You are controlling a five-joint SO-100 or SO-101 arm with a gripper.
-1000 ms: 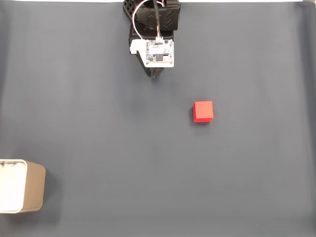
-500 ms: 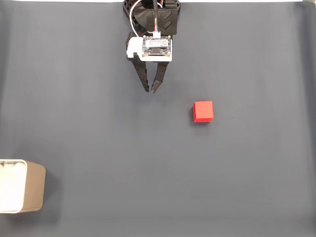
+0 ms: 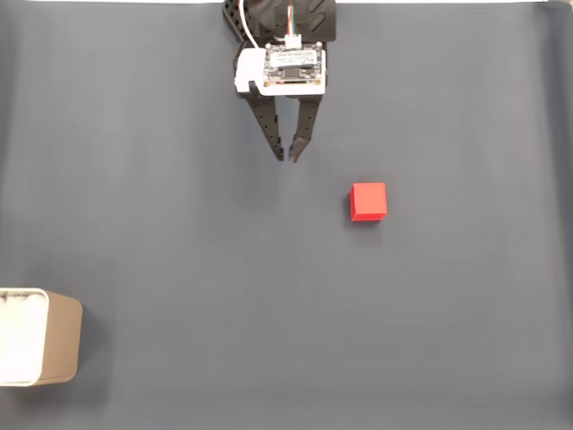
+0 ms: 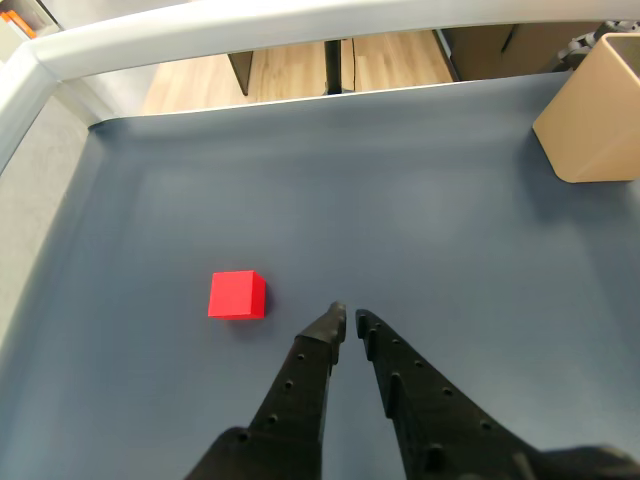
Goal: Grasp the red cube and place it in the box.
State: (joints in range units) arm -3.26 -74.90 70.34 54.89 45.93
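Reaching down from the top edge of the fixed view, the black two-finger gripper hangs over the dark grey mat with its fingertips almost together, only a narrow slit between them, and nothing held. A white circuit board with red and white wires sits on the arm just above the fingers. The small matte bright red cube rests flat on the mat, below and to the right of the fingertips in this view and clear of them. In the other view the gripper enters from the bottom edge, and the red cube lies just to the left of its tips, not touching. The beige rounded-corner box with a white rim stands at the lower left edge of the fixed view, well apart from the cube; in the other view the box sits at the upper right.
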